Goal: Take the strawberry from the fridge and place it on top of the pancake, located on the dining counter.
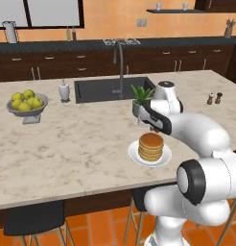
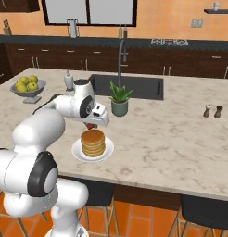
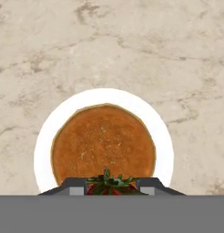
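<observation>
Strawberry (image 3: 109, 185) sits clamped between the jaws of the gripper (image 3: 110, 187), leafy top showing, hanging above the near edge of the pancake (image 3: 103, 143) stack on its white plate (image 3: 44, 145), which rests on the marble surface (image 1: 67, 144) beside a small potted plant (image 2: 119, 99). To land it well I'd judge the hand should shift toward the stack's middle (the berry looks off-centre from here), come down until the fruit nearly touches, then part the jaws gently so it doesn't roll off.
</observation>
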Motion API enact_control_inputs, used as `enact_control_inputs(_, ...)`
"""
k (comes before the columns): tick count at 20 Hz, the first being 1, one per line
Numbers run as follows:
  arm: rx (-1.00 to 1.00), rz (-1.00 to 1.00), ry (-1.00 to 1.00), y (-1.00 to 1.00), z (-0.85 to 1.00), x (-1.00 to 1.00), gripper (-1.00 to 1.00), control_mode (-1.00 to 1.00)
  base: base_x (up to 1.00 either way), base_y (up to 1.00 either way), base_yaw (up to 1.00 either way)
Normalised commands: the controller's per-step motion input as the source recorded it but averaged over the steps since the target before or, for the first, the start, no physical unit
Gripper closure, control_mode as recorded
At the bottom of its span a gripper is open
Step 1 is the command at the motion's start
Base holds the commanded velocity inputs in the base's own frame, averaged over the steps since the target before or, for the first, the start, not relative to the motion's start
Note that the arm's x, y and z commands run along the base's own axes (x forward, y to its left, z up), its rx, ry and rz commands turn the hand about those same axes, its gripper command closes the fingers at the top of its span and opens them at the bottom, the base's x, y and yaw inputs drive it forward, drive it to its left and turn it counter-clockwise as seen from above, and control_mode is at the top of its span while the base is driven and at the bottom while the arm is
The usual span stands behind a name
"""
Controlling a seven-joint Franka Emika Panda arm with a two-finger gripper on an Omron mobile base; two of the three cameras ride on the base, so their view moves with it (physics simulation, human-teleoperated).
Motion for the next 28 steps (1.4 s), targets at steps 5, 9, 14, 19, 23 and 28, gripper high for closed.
enact_control_inputs(5,0.00,0.00,0.00,0.02,-0.34,0.00,1.00,-1.00,0.00,0.00,0.00)
enact_control_inputs(9,0.00,0.00,0.00,0.00,-0.24,0.00,1.00,-1.00,0.00,0.00,0.00)
enact_control_inputs(14,0.00,0.00,0.00,0.02,-0.13,0.00,1.00,-1.00,0.00,0.00,0.00)
enact_control_inputs(19,0.00,0.00,0.00,0.02,-0.06,0.04,1.00,-1.00,0.00,0.00,0.00)
enact_control_inputs(23,0.00,0.00,0.00,0.00,-0.15,0.00,1.00,-1.00,0.00,0.00,0.00)
enact_control_inputs(28,0.00,0.00,0.00,0.00,-0.16,0.00,1.00,-1.00,0.00,0.00,0.00)
